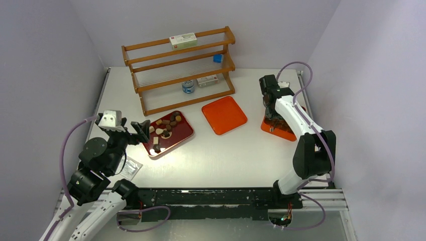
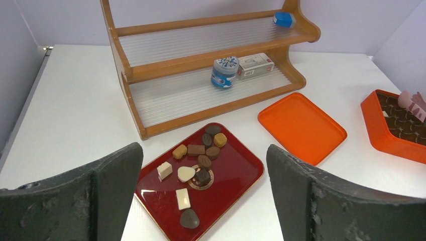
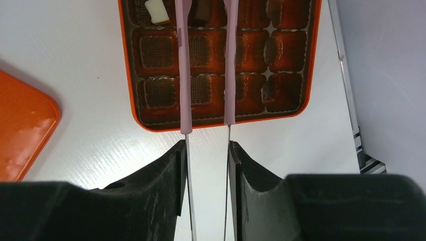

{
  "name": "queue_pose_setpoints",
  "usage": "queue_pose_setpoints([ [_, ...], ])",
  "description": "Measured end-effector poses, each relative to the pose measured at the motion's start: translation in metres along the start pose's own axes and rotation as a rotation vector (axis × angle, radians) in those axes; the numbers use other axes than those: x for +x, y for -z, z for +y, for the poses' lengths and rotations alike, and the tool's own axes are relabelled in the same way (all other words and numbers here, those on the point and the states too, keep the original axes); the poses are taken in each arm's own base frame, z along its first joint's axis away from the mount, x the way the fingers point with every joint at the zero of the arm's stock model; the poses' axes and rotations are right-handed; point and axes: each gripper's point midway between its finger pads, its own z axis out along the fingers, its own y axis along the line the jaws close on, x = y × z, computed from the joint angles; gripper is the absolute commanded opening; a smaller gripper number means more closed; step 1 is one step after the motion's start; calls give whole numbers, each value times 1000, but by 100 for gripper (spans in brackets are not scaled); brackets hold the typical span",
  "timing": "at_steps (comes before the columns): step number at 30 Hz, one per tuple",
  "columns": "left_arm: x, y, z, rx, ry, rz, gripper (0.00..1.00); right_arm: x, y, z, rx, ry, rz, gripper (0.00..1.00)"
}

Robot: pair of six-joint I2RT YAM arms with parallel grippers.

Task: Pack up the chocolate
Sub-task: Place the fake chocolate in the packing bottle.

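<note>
Our right gripper [image 3: 206,150] is clenched on the pink tongs [image 3: 183,75], one finger pressing each arm. The arms stand a little apart and run straight from 6 to 12 o'clock in the wrist view, out over the orange box [image 3: 216,122]. The box sits at 12 o'clock from these jaws, with its rows of pockets crossing from 9 to 3. One white piece [image 3: 158,11] lies in a far pocket, at about 11 o'clock from the tong arms. A dark shape [image 3: 203,9] sits between the arms at the frame's top edge. We cannot tell whether it is a piece being gripped or one lying in its pocket.

The rest of the chocolate pieces [image 1: 163,128] lie loose on the red tray [image 1: 183,131]. In the overhead view that puts them at 9 o'clock from the box, well apart from it, with the orange lid [image 1: 224,114] between.

Our left gripper [image 2: 203,150] is released, jaws spread wide, with the tray just ahead at 12 o'clock. The left arm is nearer the loose pieces, but the tongs are on the right. We judge the next pick needs the right arm to swing the tongs across toward 9 o'clock.
</note>
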Motion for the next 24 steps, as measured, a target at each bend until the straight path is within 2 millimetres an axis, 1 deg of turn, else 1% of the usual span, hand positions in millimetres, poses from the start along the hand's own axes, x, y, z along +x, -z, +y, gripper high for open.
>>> queue_pose_setpoints([
  [9,0,0,0,0,0,0,98,3,0,3,-12,3,15,38],
  [13,0,0,0,0,0,0,98,0,5,8,-53,0,15,37],
  [16,0,0,0,0,0,0,98,-4,16,13,-96,-1,0,37],
  [18,0,0,0,0,0,0,98,-8,26,18,-142,-2,-19,37],
  [21,0,0,0,0,0,0,98,-13,44,30,-227,1,-44,37],
  [24,0,0,0,-1,0,0,98,-16,62,49,-305,25,-68,37],
])
